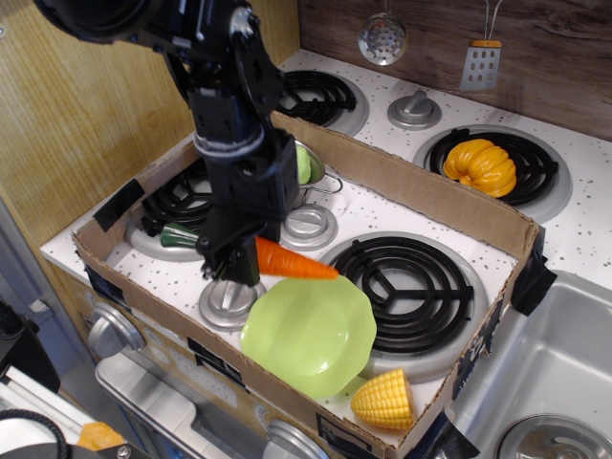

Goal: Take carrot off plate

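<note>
Observation.image view — claw point(241, 263) clamps carrot point(292, 263) by its thick end, at eleven o'clock above plate point(308, 335) — it looks light, stiff, slippery.

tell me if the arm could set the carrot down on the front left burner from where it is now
Probably yes. The claw holds the carrot lifted clear of the plate, and the front left burner lies right beside it inside the cardboard box, with nothing visible on its grate.
</note>
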Available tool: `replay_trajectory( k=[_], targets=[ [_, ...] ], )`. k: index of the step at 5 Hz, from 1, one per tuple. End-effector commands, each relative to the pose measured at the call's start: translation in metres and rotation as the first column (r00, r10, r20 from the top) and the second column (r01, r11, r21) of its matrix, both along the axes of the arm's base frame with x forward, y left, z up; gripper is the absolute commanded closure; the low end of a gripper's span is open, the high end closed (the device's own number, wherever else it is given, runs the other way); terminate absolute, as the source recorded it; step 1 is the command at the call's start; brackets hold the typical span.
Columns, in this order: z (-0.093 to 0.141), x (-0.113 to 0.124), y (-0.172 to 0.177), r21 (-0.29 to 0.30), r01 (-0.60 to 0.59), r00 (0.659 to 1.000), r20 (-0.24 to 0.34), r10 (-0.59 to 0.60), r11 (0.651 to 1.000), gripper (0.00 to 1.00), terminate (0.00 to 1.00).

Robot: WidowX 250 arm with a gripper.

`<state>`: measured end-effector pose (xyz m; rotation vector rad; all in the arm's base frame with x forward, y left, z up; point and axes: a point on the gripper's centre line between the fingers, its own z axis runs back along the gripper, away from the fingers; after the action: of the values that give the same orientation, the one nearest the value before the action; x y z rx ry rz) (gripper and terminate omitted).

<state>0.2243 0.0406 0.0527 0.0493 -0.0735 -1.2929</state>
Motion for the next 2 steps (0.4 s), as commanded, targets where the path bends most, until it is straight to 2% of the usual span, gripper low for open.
replay_trajectory(
  k=[1,2],
  targets=[
    [-0.001,0.001,0.033,0.010,-0.277,0.958,0.083,0.275,0.961,1.00,0.00],
    [-0.012,-0.005,0.048,0.020,-0.259,0.960,0.115,0.255,0.966,1.00,0.00]
  ],
)
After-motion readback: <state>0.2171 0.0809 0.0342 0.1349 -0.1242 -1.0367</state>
